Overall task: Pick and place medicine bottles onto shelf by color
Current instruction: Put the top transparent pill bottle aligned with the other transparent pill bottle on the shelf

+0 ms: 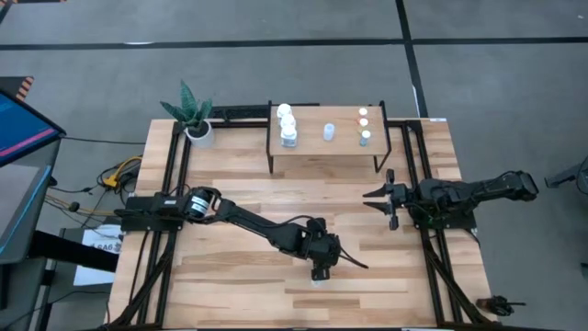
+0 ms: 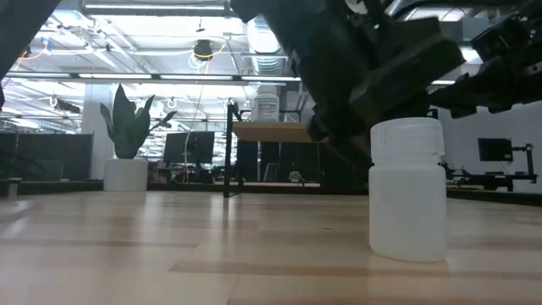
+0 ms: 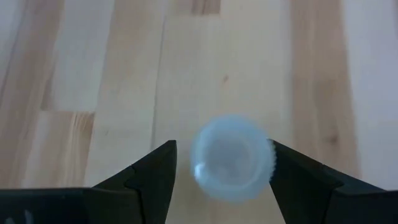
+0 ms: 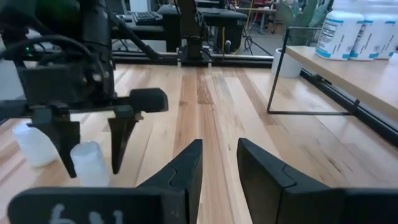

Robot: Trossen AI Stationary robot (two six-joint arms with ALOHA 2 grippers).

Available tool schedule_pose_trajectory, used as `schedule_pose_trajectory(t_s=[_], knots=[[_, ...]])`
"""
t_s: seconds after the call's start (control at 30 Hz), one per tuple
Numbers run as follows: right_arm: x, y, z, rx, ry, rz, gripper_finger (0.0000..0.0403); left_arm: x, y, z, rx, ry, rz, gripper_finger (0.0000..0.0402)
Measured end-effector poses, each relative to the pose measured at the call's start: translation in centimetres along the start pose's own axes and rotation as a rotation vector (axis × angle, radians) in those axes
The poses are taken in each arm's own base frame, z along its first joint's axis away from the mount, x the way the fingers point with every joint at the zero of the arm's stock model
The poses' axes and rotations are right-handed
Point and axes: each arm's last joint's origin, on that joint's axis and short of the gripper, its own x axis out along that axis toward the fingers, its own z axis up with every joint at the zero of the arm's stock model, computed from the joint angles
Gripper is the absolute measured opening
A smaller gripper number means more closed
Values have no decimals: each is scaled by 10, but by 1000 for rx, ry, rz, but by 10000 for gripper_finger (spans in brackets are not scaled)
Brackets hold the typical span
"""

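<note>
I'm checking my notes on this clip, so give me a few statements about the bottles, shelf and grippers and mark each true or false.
1. The left gripper is open around a pale translucent bottle on the wooden tabletop. True.
2. The small light-wood shelf holds no bottles. False: several stand on it.
3. Three white bottles stand at one end of the shelf. True.
4. The right gripper holds a bottle. False: it is open and empty.
</note>
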Motion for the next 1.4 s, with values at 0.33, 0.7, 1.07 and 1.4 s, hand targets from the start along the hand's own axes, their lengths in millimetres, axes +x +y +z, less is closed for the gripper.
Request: schedule_pose_trajectory(t_s=[0.33, 0.7, 1.07, 1.4], knots=[[0, 0, 0, -2, -1, 0, 123, -2, 0, 8, 28, -59, -15, 224], [0, 0, 0, -4, -1, 0, 123, -8, 0, 11, 6, -12, -37, 224], [0, 0, 0, -4, 0, 0, 123, -8, 0, 11, 7, -12, -36, 199], [0, 0, 0, -4, -1, 0, 123, -21, 10, 24, 56, 32, -17, 104]])
